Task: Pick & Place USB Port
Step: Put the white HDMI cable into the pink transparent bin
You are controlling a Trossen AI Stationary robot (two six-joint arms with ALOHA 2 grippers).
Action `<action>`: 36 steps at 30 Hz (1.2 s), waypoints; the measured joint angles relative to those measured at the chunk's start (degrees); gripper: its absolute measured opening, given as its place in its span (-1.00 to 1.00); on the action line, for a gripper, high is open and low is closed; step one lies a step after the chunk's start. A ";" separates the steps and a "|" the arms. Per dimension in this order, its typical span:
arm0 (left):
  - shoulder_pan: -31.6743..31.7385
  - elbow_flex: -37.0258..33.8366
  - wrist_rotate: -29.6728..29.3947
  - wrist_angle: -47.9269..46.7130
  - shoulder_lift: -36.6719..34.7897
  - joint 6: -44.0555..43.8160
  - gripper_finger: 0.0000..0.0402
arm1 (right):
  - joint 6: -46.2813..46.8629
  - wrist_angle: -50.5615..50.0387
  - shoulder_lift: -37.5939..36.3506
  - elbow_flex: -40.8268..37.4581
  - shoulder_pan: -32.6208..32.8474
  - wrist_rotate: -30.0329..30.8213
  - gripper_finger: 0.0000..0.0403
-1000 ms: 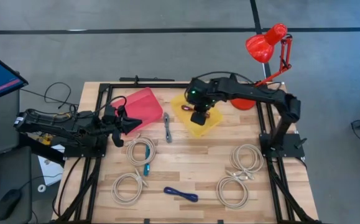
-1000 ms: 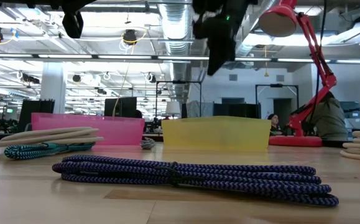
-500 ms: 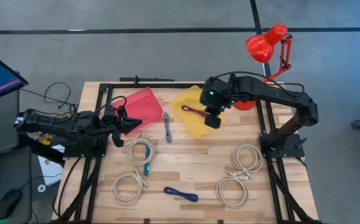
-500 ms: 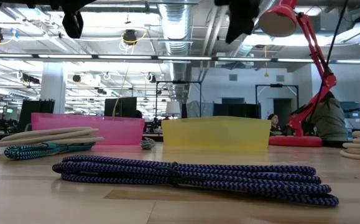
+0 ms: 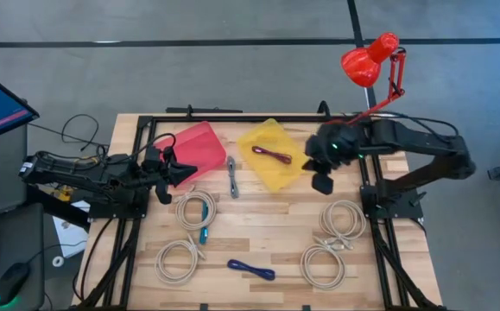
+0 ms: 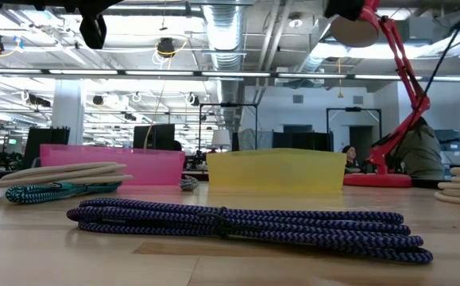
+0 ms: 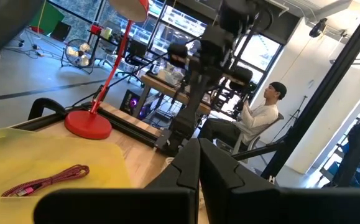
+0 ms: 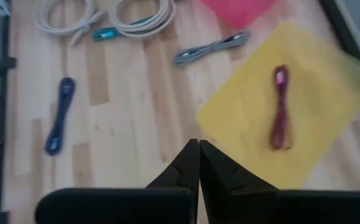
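High view. The right pincer (image 5: 323, 182), fingers pressed together and holding nothing, hangs over the wooden slatted tabletop (image 5: 267, 233). Just beside it, toward the left arm, lies the shallow yellow plastic tray (image 5: 271, 168), and inside that tray rests the short maroon braided USB cable (image 5: 271, 155). On the pincer's near side sit two coiled cream cables (image 5: 334, 242). The left pincer (image 5: 187, 172), also closed and empty, waits over the pink plastic tray (image 5: 202, 147); a grey braided cable (image 5: 231, 176) lies between the two trays, and a dark blue braided cable (image 5: 251, 269) lies well apart, near the front edge. A red desk lamp (image 5: 370, 65) stands behind the right arm.

Low view. The blue cable (image 6: 245, 223) fills the foreground; behind it stand the yellow tray (image 6: 276, 171) and pink tray (image 6: 110, 165), with a teal braided cable (image 6: 51, 191) to one side. The right pincer cannot be made out here.

Left wrist view. Beyond the closed left pincer (image 7: 198, 163), the maroon cable (image 7: 46, 181) lies in the yellow tray (image 7: 18, 155); a seated person (image 7: 254, 121) shows in the room beyond.

Right wrist view. Beyond the closed right pincer (image 8: 197, 163), the maroon cable (image 8: 280, 107) lies lengthwise within the yellow tray (image 8: 254, 124), clear of the fingertips.
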 joint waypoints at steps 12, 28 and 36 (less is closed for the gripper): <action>0.00 0.00 0.00 0.00 0.02 0.00 -0.97 | 23.86 2.62 -18.21 -22.23 14.35 0.09 -1.00; 0.00 0.00 0.00 0.02 0.00 0.00 -0.97 | 59.85 -11.68 -17.24 -22.68 22.72 1.71 -1.00; 0.02 0.00 0.00 0.02 0.00 0.00 -0.97 | 67.56 -16.50 -9.72 -22.69 26.18 3.24 -1.00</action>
